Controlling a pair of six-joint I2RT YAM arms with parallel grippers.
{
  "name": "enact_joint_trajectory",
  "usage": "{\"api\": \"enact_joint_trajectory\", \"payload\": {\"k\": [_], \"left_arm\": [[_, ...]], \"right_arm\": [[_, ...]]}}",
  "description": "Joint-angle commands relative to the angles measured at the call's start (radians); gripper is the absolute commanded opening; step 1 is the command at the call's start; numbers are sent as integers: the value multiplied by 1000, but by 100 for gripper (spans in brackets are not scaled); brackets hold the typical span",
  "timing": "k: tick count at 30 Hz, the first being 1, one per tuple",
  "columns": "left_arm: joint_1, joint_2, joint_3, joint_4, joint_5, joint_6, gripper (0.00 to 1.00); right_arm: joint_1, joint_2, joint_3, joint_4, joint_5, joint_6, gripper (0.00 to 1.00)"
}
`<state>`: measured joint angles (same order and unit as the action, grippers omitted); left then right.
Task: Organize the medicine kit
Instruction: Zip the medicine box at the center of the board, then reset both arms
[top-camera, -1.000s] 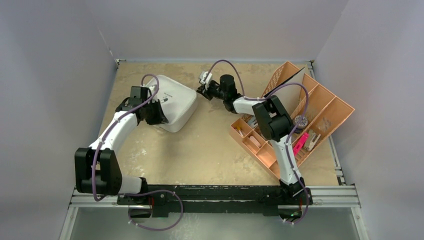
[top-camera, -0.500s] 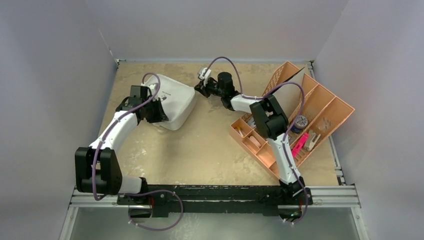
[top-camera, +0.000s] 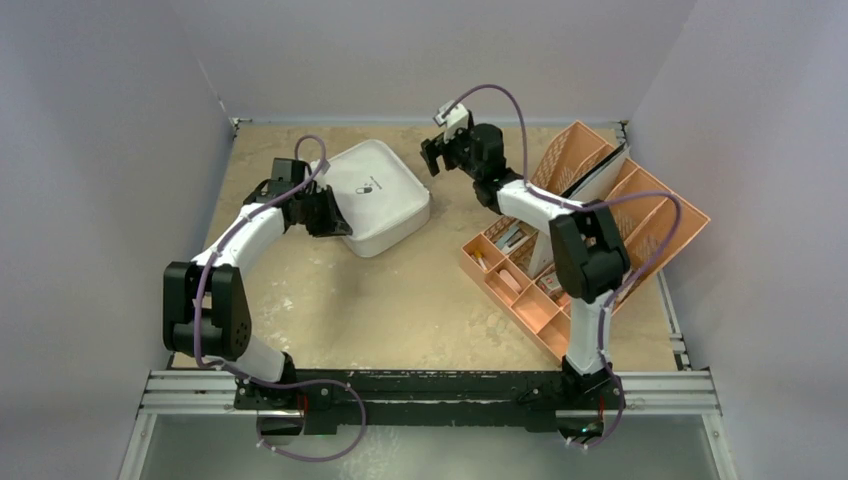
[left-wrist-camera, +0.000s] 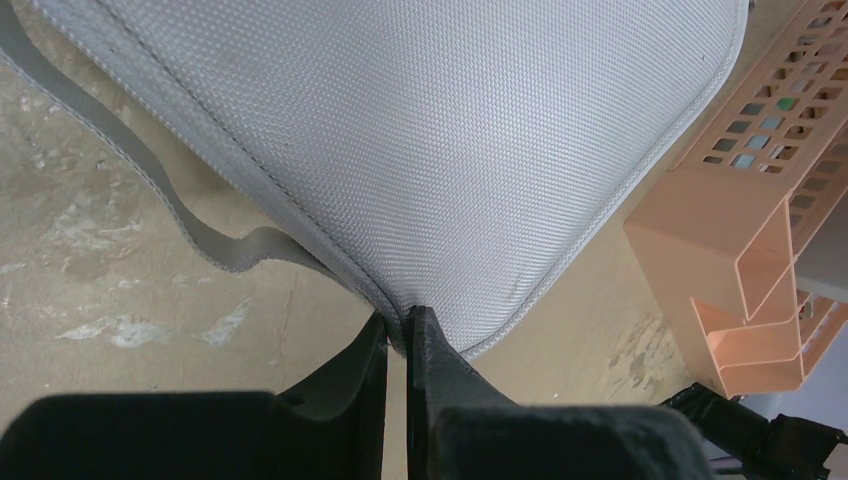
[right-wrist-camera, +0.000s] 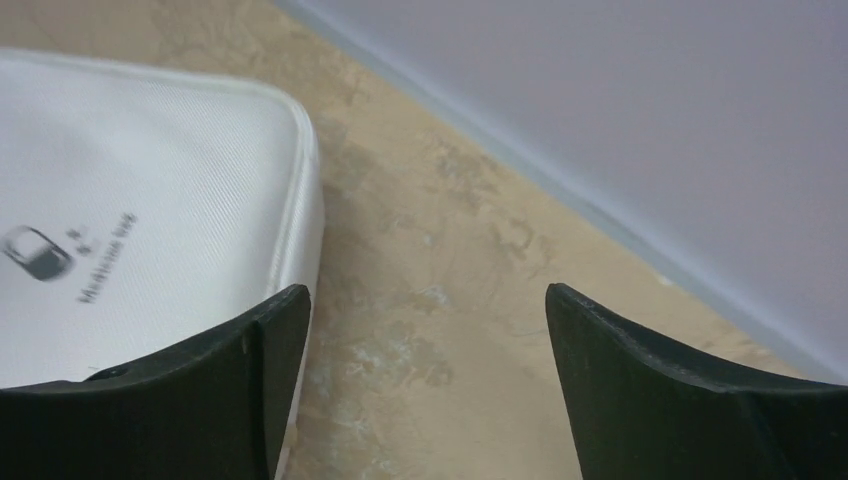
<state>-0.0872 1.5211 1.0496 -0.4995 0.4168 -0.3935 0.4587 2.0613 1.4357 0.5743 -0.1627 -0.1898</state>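
The medicine kit (top-camera: 381, 194), a pale grey-white rounded case with a small dark logo on its lid, lies closed on the tan table left of centre. My left gripper (top-camera: 336, 220) is shut on its near-left edge; in the left wrist view the fingertips (left-wrist-camera: 403, 322) pinch the kit's (left-wrist-camera: 430, 130) seam where a grey strap (left-wrist-camera: 200, 235) meets it. My right gripper (top-camera: 432, 158) hovers open just beyond the kit's far right corner. In the right wrist view its jaws (right-wrist-camera: 425, 310) stand wide over bare table, with the kit (right-wrist-camera: 150, 220) to their left.
An orange compartmented tray (top-camera: 690, 215) sits at the right with small items in its slots and a white flat piece (top-camera: 590, 195) standing in it. Its corner (left-wrist-camera: 740, 240) shows near the kit in the left wrist view. The back wall runs close behind the right gripper.
The kit has slid right and turned, with the left gripper still shut on it. The right gripper has opened wide and drawn back toward the far wall.
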Motion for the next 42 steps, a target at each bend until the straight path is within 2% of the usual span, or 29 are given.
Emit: {"api": "enact_joint_trajectory", "payload": {"k": [1, 8, 9, 12, 15, 20, 28, 33, 42], "left_arm": [[-17, 21, 90, 78, 44, -53, 8], [-8, 26, 254, -92, -178, -32, 33], [-6, 14, 279, -115, -183, -29, 36], [-5, -24, 378, -166, -172, 8, 58], [-5, -70, 472, -214, -111, 62, 70], [-5, -162, 563, -264, 39, 92, 77], [-5, -341, 500, -277, 207, 60, 81], [-5, -478, 426, -304, 227, 56, 82], [-5, -651, 289, -357, 241, 42, 84]], "right_arm": [[5, -192, -17, -121, 97, 47, 96], [6, -370, 20, -401, 23, 227, 99], [7, -387, 43, -468, 17, 247, 99], [8, -441, 98, -660, 17, 319, 99], [8, -516, 120, -847, 18, 389, 99], [8, -683, 99, -1045, -4, 490, 99], [8, -997, -33, -1168, 39, 505, 99], [8, -1113, -51, -1300, 8, 553, 99], [8, -1302, -155, -1406, 34, 613, 99]]}}
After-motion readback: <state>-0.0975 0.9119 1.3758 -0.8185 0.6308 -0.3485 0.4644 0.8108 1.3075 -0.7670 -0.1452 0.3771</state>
